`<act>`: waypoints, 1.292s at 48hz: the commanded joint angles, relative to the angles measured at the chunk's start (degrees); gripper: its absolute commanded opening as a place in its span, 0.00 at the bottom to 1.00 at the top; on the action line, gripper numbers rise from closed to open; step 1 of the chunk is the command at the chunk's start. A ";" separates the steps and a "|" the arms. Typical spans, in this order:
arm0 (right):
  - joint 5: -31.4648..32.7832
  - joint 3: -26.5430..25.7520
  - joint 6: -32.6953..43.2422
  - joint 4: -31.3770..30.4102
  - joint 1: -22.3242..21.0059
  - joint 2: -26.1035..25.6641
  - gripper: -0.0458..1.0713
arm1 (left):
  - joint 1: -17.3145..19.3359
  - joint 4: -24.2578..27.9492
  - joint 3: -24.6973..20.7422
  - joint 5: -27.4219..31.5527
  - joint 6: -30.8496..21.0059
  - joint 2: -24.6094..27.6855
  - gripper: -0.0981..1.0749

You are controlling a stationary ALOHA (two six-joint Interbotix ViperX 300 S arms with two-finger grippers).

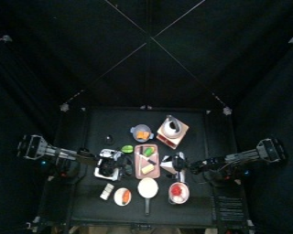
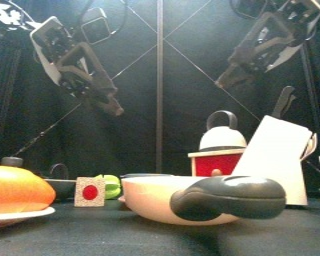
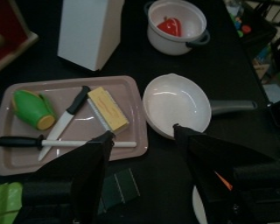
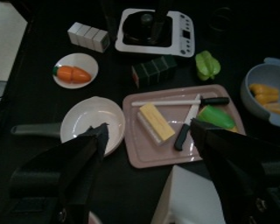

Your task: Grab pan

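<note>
The pan (image 1: pixel 149 189) is small and round, cream-white inside, and sits near the table's front edge with its dark handle (image 1: pixel 146 206) pointing to the front. In the front view the pan (image 2: pixel 152 196) is close, its handle end (image 2: pixel 230 198) toward the camera. It also shows in the left wrist view (image 3: pixel 178 103) and the right wrist view (image 4: pixel 90 119). My left gripper (image 3: pixel 149 150) is open and empty above the pink tray (image 3: pixel 122 85), beside the pan. My right gripper (image 4: pixel 149 144) is open and empty, high over the white block. Both hang well above the table (image 2: pixel 103 95) (image 2: pixel 243 75).
A red-filled bowl (image 1: pixel 179 192) sits right of the pan. A white block (image 1: pixel 174 163), a kettle (image 1: pixel 172 130) and a grey-blue bowl (image 1: pixel 140 132) stand behind. The tray holds knives and food. A carrot on a plate (image 2: pixel 16 190) sits front left.
</note>
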 commanded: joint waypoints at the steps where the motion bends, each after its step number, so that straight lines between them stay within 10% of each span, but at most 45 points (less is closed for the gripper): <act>1: -0.35 1.58 0.00 2.90 0.44 -3.34 0.96 | -2.99 -0.44 -4.75 2.11 0.09 5.10 0.87; 17: -2.72 4.83 -0.18 4.75 0.09 -7.38 0.96 | -10.11 -0.70 -16.96 19.95 -0.44 16.17 0.87; 62: -2.99 4.92 -0.18 5.01 0.00 -7.03 0.96 | -10.11 -9.23 -23.29 24.87 -1.76 25.66 0.84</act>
